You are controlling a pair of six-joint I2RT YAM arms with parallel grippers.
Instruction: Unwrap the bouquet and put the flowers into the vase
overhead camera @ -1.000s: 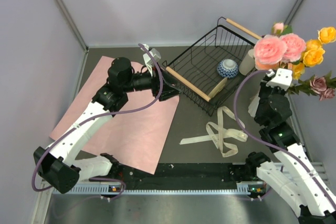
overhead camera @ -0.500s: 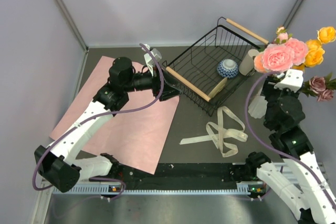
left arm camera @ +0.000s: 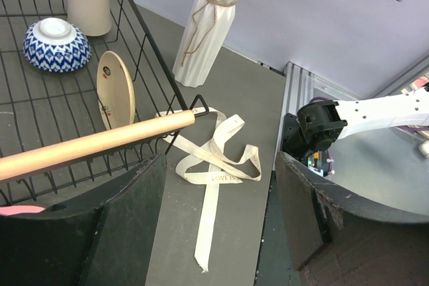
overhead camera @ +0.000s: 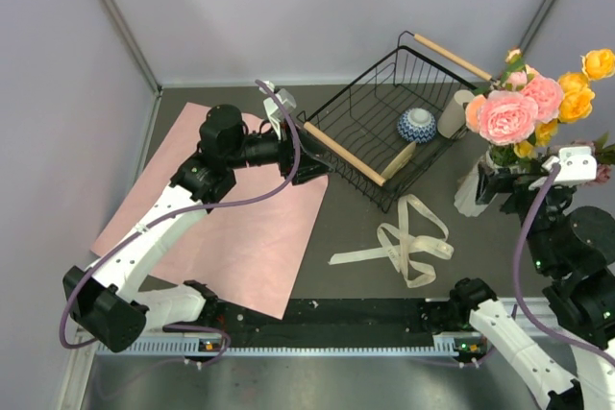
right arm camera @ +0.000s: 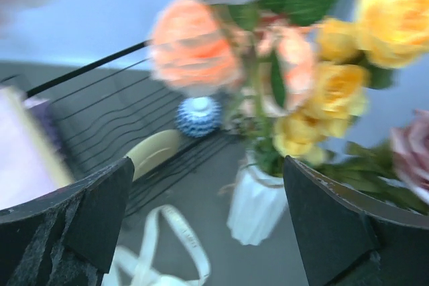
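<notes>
Your right gripper (right arm camera: pixel 208 165) gapes empty; the flowers (overhead camera: pixel 509 117) look light and top-heavy, so pinch their stems just above the vase (overhead camera: pixel 470 195).

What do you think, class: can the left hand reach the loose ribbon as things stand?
Probably yes: the left hand hovers open beside the rack's wooden handle, and bare table lies between it and the ribbon.

Open mat (left arm camera: pixel 244 92) between ribbon (left arm camera: pixel 221 177) and vase (left arm camera: pixel 201 38), wire basket (left arm camera: pixel 100 144) blocking the far middle, blooms (overhead camera: pixel 507 117) overhanging the vase
</notes>
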